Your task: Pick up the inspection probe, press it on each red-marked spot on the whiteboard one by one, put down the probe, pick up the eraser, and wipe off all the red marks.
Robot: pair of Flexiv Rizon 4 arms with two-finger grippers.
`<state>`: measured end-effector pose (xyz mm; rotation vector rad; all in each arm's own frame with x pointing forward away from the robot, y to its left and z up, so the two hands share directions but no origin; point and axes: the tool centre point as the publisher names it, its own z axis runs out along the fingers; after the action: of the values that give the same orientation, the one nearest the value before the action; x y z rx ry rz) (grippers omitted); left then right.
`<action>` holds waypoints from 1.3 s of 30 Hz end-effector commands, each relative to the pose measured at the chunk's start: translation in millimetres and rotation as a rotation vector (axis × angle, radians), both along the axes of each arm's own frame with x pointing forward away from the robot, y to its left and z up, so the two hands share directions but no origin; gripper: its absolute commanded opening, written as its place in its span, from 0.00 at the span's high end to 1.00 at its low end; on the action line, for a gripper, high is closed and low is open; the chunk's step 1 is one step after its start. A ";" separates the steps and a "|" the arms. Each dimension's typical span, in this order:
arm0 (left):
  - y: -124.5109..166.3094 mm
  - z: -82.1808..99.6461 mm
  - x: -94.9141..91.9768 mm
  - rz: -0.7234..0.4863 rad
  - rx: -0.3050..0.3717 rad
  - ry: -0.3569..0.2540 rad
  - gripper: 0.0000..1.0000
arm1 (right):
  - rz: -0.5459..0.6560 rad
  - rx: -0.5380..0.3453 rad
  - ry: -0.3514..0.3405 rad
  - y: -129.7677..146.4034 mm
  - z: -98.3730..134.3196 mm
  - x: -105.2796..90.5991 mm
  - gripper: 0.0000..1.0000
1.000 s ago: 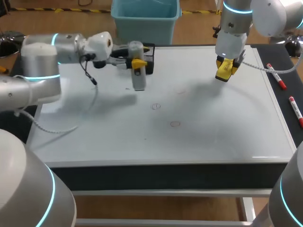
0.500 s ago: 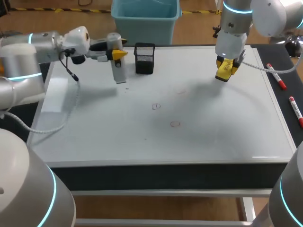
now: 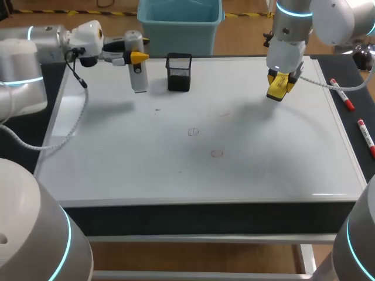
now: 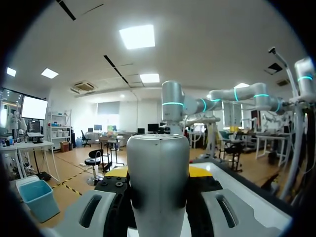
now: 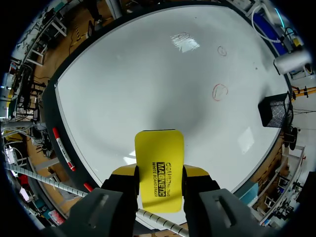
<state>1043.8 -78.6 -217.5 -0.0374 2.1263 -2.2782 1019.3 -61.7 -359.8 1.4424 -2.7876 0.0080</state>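
Observation:
My left gripper (image 3: 133, 58) is shut on the grey cylindrical probe (image 3: 138, 73), which hangs upright over the whiteboard's (image 3: 275, 152) far left part, just left of the black mesh holder (image 3: 179, 72). In the left wrist view the probe (image 4: 158, 168) fills the space between the fingers of that gripper (image 4: 159, 173). My right gripper (image 3: 279, 88) holds the yellow eraser (image 3: 276, 83) above the board's far right; the eraser (image 5: 159, 168) sits clamped in the gripper (image 5: 159, 175). Red circles (image 3: 193, 132) (image 3: 217, 153) mark the board's middle, and one red mark (image 5: 219, 91) lies to the left of the eraser and nearer me.
The mesh holder (image 5: 274, 109) stands at the board's far edge. Two red markers (image 3: 342, 95) (image 3: 366, 136) lie on the dark strip right of the board. A faint red mark (image 3: 224, 113) shows beyond the two circles.
My left arm has carried the probe leftward and back, from in front of the mesh holder to its left side. The right arm and eraser have stayed still.

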 end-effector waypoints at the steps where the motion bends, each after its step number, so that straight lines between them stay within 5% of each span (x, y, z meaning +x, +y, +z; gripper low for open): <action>1: 3.3 0.0 1.8 -0.004 -0.001 0.004 1.00 | 0.002 -0.003 0.002 -0.6 1.0 1.0 1.00; 10: 3.3 0.0 1.8 -0.004 -0.001 0.004 1.00 | 0.013 -0.027 0.011 1.2 2.6 5.2 1.00; 13: 3.3 0.0 1.8 -0.004 -0.001 0.004 1.00 | 0.129 -0.103 0.003 38.0 12.3 -1.2 1.00; 24: 3.3 0.0 1.8 -0.004 -0.001 0.004 1.00 | 0.375 -0.042 0.051 155.1 3.5 -39.1 1.00; 39: 3.3 0.0 1.8 -0.004 -0.001 0.004 1.00 | 0.467 -0.043 0.078 256.7 -24.8 -75.0 1.00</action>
<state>1044.4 -75.2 -218.2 -0.0405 2.1284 -2.2816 944.2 176.9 -378.7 2.0248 -2.3424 -0.0634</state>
